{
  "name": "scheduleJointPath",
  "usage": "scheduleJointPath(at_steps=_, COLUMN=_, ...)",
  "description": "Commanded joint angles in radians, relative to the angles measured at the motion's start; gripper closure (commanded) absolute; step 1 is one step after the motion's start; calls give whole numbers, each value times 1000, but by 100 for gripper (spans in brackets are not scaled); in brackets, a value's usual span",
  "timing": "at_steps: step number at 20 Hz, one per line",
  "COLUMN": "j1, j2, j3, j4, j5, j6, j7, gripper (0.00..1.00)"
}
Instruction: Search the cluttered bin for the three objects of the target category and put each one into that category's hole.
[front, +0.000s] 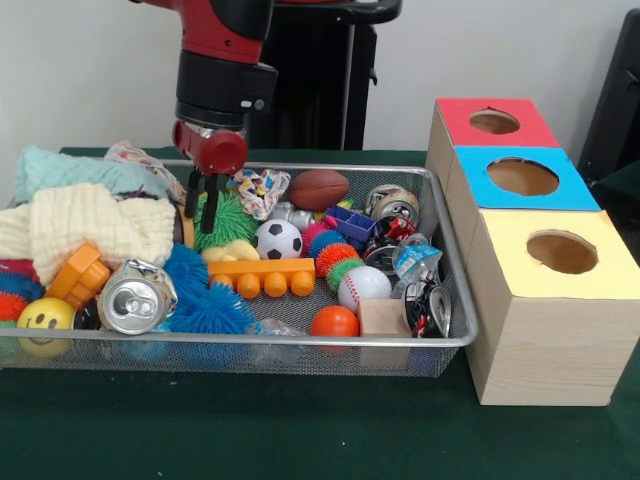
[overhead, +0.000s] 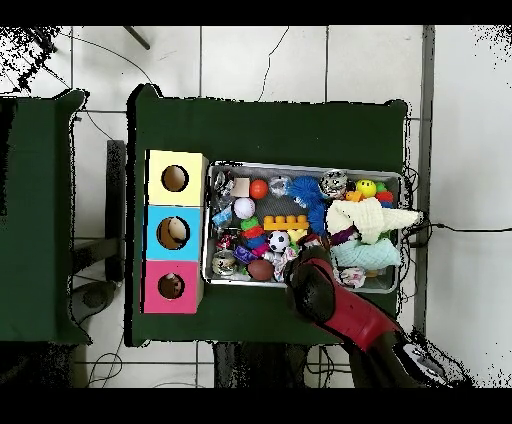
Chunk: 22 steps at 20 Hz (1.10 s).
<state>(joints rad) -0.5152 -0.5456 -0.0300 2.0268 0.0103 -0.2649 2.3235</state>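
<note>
The wire mesh bin (front: 300, 341) is full of clutter; it also shows in the overhead view (overhead: 300, 166). My gripper (front: 203, 207) hangs over its middle. It is open and empty, with its fingers just above a green spiky ball (front: 228, 215) and beside the cream knitted cloth (front: 95, 225). No plush animal shows clearly. A small brown patch (front: 184, 230) sits between the cloth and the green ball; I cannot tell what it is. In the overhead view the arm (overhead: 318, 290) hides the gripper.
Three wooden boxes with holes stand beside the bin: red-topped (front: 495, 122), blue-topped (front: 522, 177) and yellow-topped (front: 560, 252). The bin holds a mint cloth (front: 70, 170), blue spiky balls (front: 200, 300), an orange block (front: 262, 275), a soccer ball (front: 279, 239), a football (front: 319, 188) and cans (front: 135, 297).
</note>
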Motion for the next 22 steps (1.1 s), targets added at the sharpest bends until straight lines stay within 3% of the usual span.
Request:
scheduleJointPath(at_steps=1, j1=-23, j2=33, j3=51, j4=17, j5=23, j6=-89, j7=221, gripper=0)
scheduleJointPath(at_steps=22, j1=-46, j2=45, j3=63, j4=10, j5=7, j6=-95, j7=217, gripper=0)
